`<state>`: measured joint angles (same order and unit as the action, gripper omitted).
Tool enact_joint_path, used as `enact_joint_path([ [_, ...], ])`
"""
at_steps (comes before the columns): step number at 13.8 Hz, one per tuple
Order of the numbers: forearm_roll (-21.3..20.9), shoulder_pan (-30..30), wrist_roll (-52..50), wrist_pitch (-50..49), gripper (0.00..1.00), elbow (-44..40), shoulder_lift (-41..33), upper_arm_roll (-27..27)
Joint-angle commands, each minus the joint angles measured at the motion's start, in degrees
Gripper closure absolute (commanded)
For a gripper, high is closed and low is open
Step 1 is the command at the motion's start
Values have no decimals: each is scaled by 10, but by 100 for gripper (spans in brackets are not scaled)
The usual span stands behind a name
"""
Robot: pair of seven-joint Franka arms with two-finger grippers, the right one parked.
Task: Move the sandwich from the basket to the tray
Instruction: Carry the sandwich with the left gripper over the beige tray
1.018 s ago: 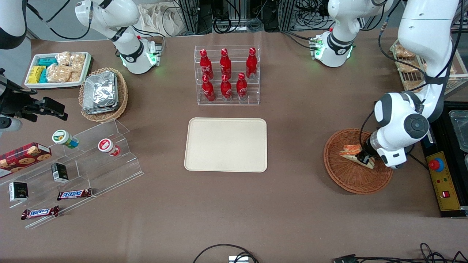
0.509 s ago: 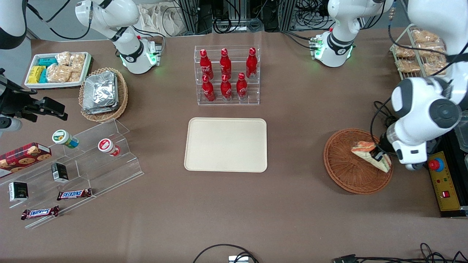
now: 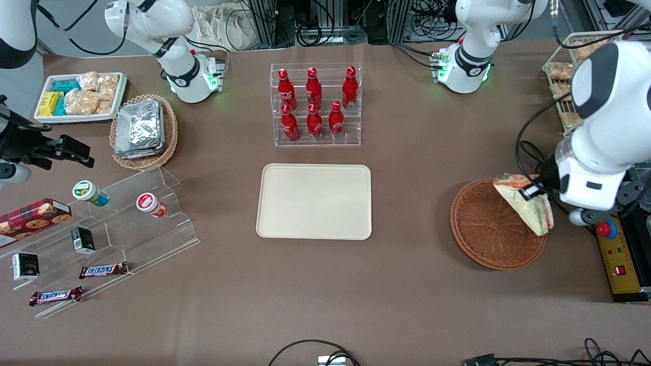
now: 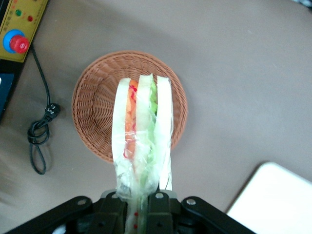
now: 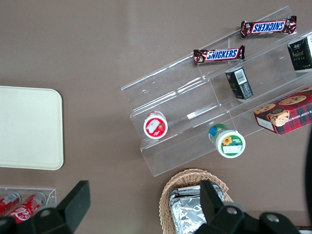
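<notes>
My left arm [image 3: 605, 132] is made of smooth white rounded shells, with a dark grey oval cap [image 3: 600, 81] on one joint. Black cables [image 3: 524, 147] loop out at 9 o'clock from my wrist. My base [image 3: 468, 68] wears a black ring and glows green at 4 o'clock. My jaws, at the working arm's end of the table [image 3: 407, 284], are black, on a black mount [image 4: 141, 214] with silver screws.

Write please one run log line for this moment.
phase: carry | gripper: shut on sandwich | sandwich: lifted above wicker basket | cream tray: holds nothing
</notes>
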<state>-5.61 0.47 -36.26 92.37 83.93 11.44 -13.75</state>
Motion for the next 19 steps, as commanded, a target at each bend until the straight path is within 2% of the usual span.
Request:
enact_joint_path([
  [1,-12,-42,8,-41,100,-54,17,-37],
  [4,3,-80,6,-35,100,-54,31,-75],
  [7,-3,-140,-8,-26,100,-55,75,-86],
  [11,-13,-203,-31,88,100,-52,168,-85],
  [14,-68,-234,-37,142,100,-52,245,-85],
  [17,-98,-254,-38,204,100,-50,304,-85],
  [19,-114,-270,-52,207,100,-50,326,-82],
])
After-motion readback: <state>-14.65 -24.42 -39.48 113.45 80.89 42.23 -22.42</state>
